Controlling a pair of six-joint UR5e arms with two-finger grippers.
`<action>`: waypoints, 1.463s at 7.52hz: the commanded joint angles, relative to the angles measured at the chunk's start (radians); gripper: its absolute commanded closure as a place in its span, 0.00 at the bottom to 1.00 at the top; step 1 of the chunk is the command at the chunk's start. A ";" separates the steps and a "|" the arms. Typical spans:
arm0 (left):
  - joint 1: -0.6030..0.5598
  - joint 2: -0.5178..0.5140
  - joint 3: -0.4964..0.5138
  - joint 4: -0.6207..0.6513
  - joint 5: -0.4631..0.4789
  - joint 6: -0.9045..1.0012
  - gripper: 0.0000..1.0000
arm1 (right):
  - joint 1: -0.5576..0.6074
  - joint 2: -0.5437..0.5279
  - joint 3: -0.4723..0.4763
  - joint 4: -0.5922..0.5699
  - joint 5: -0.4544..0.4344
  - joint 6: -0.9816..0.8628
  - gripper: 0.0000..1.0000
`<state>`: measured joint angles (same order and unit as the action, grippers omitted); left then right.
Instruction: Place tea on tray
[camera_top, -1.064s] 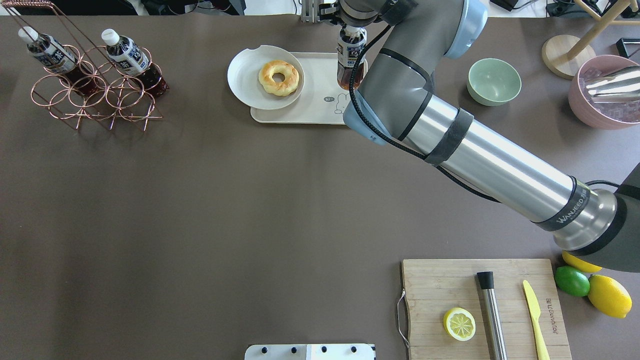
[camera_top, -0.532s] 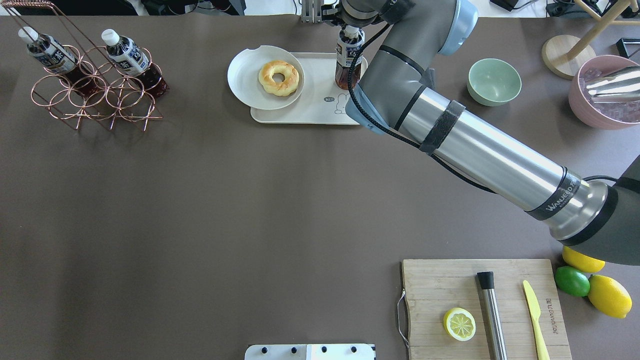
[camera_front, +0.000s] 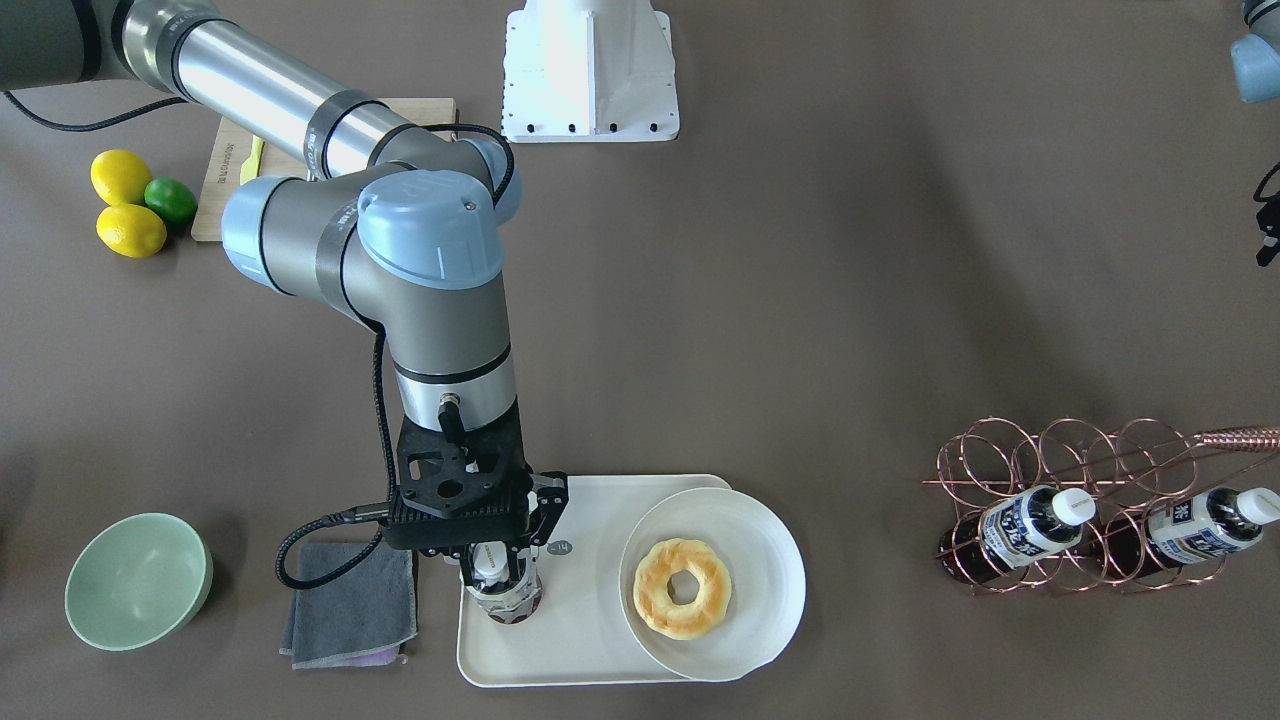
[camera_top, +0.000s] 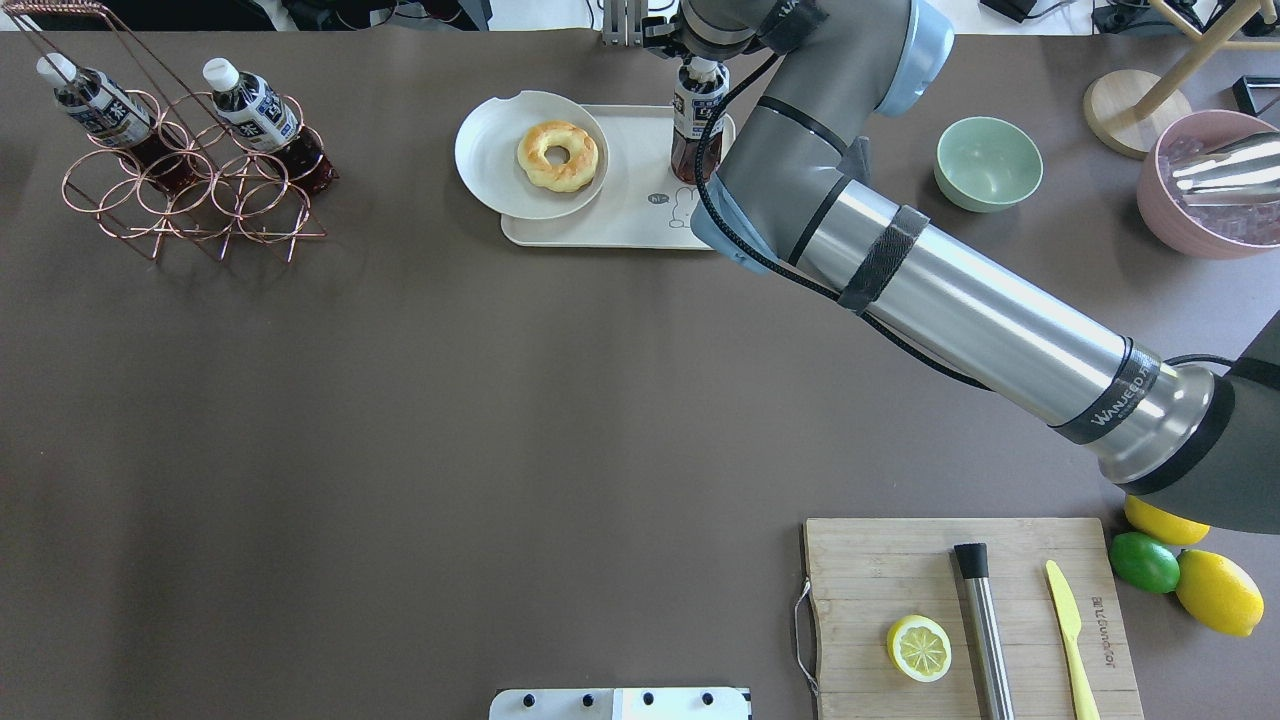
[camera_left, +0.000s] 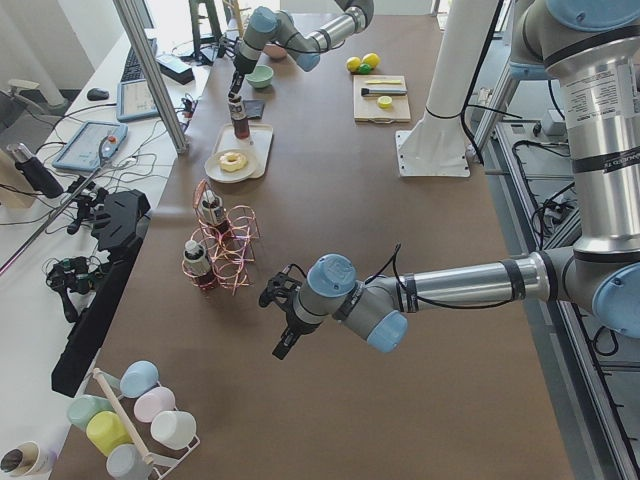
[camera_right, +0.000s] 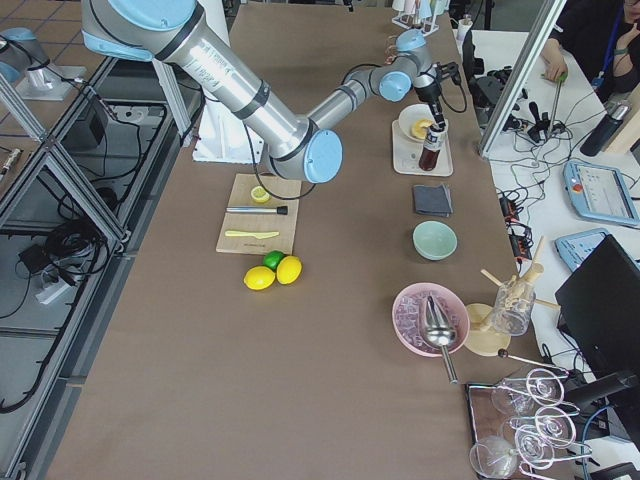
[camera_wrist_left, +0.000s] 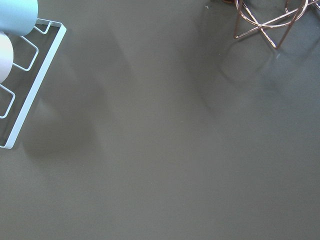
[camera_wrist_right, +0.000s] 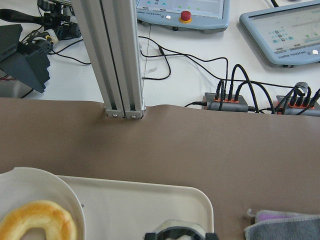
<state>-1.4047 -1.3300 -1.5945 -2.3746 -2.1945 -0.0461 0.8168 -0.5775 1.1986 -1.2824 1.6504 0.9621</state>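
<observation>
The tea bottle, with dark liquid, a white cap and a white-and-navy label, stands upright on the cream tray beside the small bear drawing. My right gripper comes down from above and is shut on the bottle's neck. The front view shows its fingers around the bottle over the tray. The right wrist view shows the tray and the bottle's top at the bottom edge. My left gripper hangs over bare table, far from the tray. It is open.
A round plate with a doughnut overlaps the tray's left end. Two like bottles lie in a copper rack at far left. A green bowl, grey cloth and cutting board are on the right.
My right arm has shifted slightly and carried the bottle a little left and down. The bottle now stands straighter on the tray. The gripper stays closed on it.
</observation>
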 joint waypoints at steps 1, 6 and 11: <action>0.001 0.000 0.001 0.000 -0.001 0.000 0.00 | 0.002 0.005 0.006 0.000 0.002 0.003 0.00; 0.000 -0.008 0.007 0.002 -0.068 0.000 0.00 | 0.308 -0.234 0.361 -0.289 0.521 -0.254 0.00; -0.007 -0.011 0.007 0.003 -0.073 0.000 0.00 | 0.507 -0.910 0.688 -0.379 0.511 -0.756 0.00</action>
<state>-1.4117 -1.3404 -1.5865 -2.3718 -2.2664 -0.0460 1.2586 -1.2944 1.8577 -1.6613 2.1660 0.3280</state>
